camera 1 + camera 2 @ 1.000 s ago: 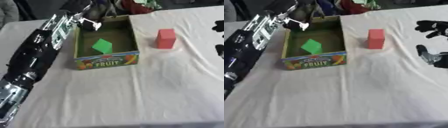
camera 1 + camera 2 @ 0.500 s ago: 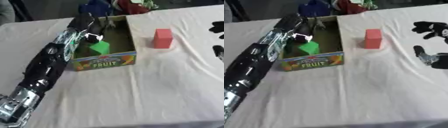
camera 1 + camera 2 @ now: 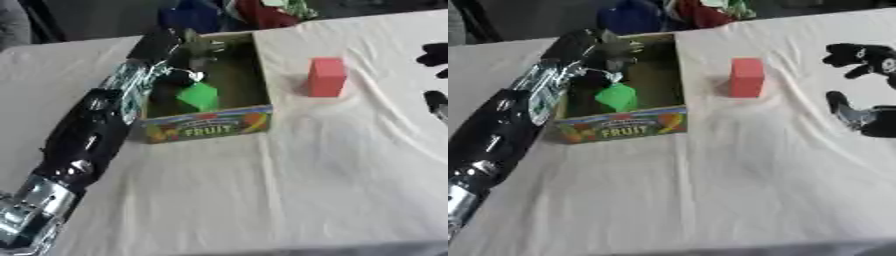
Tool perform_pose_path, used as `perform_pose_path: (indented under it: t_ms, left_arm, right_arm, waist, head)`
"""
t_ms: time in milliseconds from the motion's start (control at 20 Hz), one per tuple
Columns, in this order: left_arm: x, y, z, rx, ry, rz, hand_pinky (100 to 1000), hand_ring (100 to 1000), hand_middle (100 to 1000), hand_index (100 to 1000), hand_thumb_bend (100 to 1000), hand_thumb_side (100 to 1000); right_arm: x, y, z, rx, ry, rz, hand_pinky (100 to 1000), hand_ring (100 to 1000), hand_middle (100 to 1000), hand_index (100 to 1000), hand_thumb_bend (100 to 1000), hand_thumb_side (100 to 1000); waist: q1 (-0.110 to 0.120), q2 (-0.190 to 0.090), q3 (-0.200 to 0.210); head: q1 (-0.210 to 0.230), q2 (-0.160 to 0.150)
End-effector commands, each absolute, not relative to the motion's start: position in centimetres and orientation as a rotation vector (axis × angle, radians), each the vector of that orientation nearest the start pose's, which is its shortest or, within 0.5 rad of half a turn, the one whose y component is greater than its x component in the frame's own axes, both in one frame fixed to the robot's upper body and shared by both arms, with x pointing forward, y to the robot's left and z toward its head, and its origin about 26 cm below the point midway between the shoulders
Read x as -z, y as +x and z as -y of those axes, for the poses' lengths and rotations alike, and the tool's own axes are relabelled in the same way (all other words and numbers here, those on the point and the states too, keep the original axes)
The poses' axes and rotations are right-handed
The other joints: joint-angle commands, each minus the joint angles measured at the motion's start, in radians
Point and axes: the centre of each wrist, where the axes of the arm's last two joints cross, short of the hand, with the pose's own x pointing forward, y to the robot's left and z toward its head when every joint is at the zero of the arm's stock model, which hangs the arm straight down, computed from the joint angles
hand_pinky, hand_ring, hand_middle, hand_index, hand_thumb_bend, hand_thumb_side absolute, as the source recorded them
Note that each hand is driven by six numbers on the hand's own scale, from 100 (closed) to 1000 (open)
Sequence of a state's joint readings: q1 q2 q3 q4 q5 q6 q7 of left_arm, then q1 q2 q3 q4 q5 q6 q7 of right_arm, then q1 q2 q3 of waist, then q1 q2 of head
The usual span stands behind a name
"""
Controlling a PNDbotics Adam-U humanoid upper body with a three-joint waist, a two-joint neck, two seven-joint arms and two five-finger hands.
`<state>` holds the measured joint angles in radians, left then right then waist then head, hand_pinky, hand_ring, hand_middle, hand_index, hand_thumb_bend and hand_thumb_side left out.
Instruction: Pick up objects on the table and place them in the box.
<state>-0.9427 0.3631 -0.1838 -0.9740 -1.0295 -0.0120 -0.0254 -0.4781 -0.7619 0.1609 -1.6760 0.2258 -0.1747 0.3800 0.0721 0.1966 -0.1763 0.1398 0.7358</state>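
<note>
One green block (image 3: 199,96) is seen inside the fruit box (image 3: 210,125); red block (image 3: 326,76) stands on the white surface (image 3: 289,190) beside it. Left hand (image 3: 194,47) is held over the box, fingers relaxed, letting go of a grey object. Right hand (image 3: 866,57) is spread open at right.

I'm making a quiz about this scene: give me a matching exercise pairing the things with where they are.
Things:
1. green block
2. red block
3. left hand
4. right hand

Places:
A. standing on the cloth, right of the box
B. over the box's far end
C. inside the box
D. at the right edge of the view

Pairs: 1-C, 2-A, 3-B, 4-D
</note>
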Motion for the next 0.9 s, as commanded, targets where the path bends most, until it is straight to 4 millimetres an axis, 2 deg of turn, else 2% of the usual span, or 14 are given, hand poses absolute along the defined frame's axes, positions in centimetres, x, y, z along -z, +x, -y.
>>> perform_pose_path:
  t_ms: [50, 350, 450, 550, 700, 900]
  left_arm:
    - [-23.0, 46.8, -24.7, 1.179, 1.255, 1.711, 795, 772, 800, 851, 889, 650]
    - [-26.1, 44.0, -25.3, 1.025, 1.148, 1.934, 790, 739, 762, 834, 853, 631]
    - [-26.7, 42.8, -25.3, 1.001, 1.103, 1.991, 788, 733, 754, 828, 836, 626]
    - [-27.1, 41.6, -25.3, 0.987, 1.064, 2.038, 788, 729, 747, 825, 823, 624]
    - [-27.5, 39.8, -25.3, 0.973, 1.012, 2.090, 786, 722, 738, 820, 803, 623]
    - [-27.5, 37.9, -25.2, 0.955, 0.949, 2.127, 784, 711, 727, 815, 797, 626]
  right_arm:
    - [-23.9, 35.2, 32.9, -1.417, -0.556, 1.843, 797, 889, 854, 1000, 100, 413]
    - [-25.6, 35.7, 33.0, -1.466, -0.599, 1.838, 803, 892, 859, 998, 100, 392]
    - [-26.2, 36.1, 32.9, -1.486, -0.602, 1.827, 806, 894, 861, 997, 129, 399]
    - [-26.7, 36.6, 32.8, -1.504, -0.599, 1.813, 809, 897, 863, 997, 162, 410]
    - [-27.2, 37.6, 32.7, -1.520, -0.597, 1.788, 815, 901, 867, 995, 284, 442]
    - [-26.8, 38.8, 33.3, -1.540, -0.615, 1.736, 822, 906, 872, 993, 376, 451]
  waist:
    - [-0.006, -0.016, 0.007]
    - [-0.012, -0.015, 0.034]
    - [-0.013, -0.013, 0.042]
    - [-0.016, -0.012, 0.052]
    - [-0.022, -0.010, 0.069]
    - [-0.029, -0.009, 0.094]
  head:
    - [-0.007, -0.007]
    - [-0.019, -0.009]
    - [-0.025, -0.009]
    - [-0.034, -0.009]
    - [-0.047, -0.010]
    - [-0.061, -0.007]
